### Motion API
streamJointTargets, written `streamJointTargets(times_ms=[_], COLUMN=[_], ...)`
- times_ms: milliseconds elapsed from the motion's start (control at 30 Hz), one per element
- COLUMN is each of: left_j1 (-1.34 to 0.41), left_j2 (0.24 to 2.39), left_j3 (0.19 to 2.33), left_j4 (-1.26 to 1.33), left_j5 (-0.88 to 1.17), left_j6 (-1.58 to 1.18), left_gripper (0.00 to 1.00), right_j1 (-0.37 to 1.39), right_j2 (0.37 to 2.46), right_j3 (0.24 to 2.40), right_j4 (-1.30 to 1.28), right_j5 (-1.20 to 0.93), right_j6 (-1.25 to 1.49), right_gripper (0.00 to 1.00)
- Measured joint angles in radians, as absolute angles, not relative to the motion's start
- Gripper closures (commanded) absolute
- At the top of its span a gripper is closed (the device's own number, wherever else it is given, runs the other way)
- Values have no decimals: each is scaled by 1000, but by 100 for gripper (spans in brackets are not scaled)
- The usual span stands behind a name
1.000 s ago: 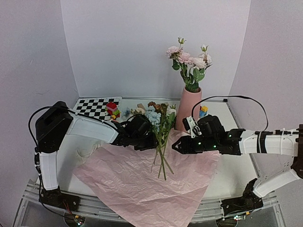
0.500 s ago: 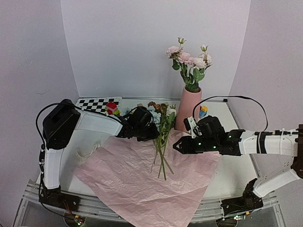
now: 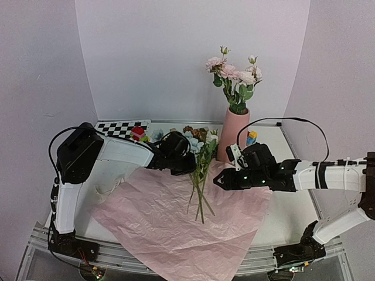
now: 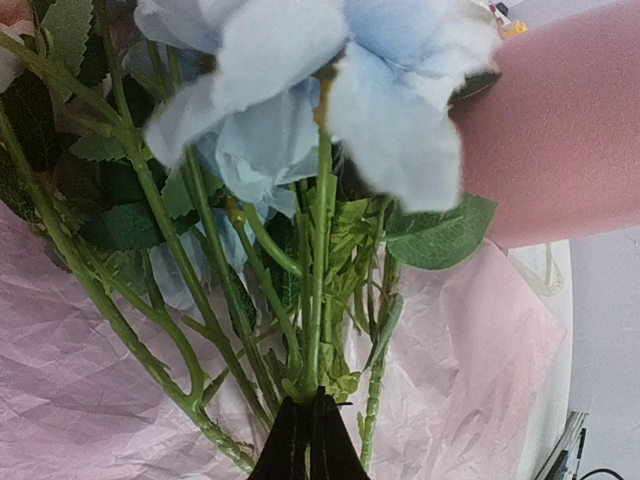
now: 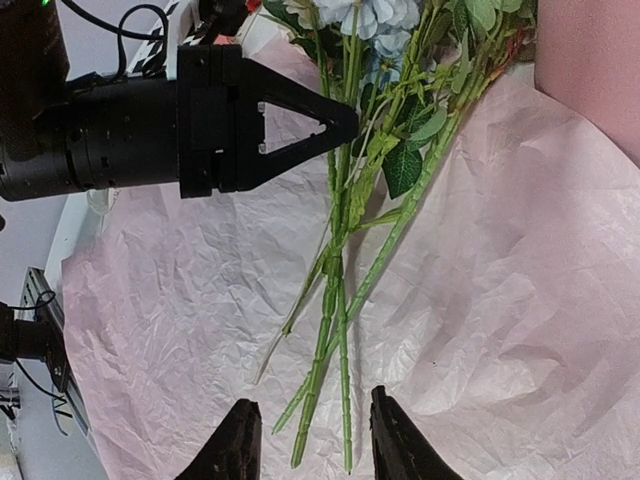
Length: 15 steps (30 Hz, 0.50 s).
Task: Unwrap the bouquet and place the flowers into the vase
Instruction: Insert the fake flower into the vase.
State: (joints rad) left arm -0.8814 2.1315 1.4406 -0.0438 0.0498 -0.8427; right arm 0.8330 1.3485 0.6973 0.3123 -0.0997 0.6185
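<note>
The bouquet lies unwrapped: its pink paper [image 3: 170, 222] is spread flat, with loose flowers [image 3: 199, 158] on it, heads toward the vase [image 3: 232, 134]. The tall pink vase holds several pink blooms [image 3: 234, 73]. My left gripper [image 3: 191, 166] is shut on one green stem just below the leaves [image 4: 318, 300], under a light blue bloom [image 4: 300, 90]. In the right wrist view the left gripper [image 5: 345, 125] pinches the stem from the left. My right gripper [image 5: 312, 440] hangs open above the stem ends [image 5: 335, 340], touching nothing. It sits right of the stems [image 3: 218, 181].
A checkerboard [image 3: 117, 132] lies at the back left with toy blocks [image 3: 139, 134] on its corner. More blocks [image 3: 251, 138] stand right of the vase. A cream strip [image 3: 108, 190] lies left of the paper. Walls close in on three sides.
My left gripper has closed on a flower stem, and its arm has shifted slightly toward the back. The right arm has stayed where it was, still open.
</note>
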Motion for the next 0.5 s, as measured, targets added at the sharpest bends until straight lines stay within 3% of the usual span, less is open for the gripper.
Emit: streamJointTargets(times_ms=[200, 367, 500], left_j1=[-880, -879, -879], left_j2=[2081, 1936, 1823], left_j3=[1404, 1308, 1248], left_j4=[-66, -79, -78], left_j5=[66, 109, 147], left_j6=[-828, -825, -825], left_gripper=[100, 100, 100], right_j1=[833, 833, 833], right_j2=[1404, 1479, 1539], right_j3=[735, 771, 784], right_j4=[310, 320, 356], right_j5=[-90, -81, -71], right_j6=[614, 642, 686], right_gripper=[59, 49, 48])
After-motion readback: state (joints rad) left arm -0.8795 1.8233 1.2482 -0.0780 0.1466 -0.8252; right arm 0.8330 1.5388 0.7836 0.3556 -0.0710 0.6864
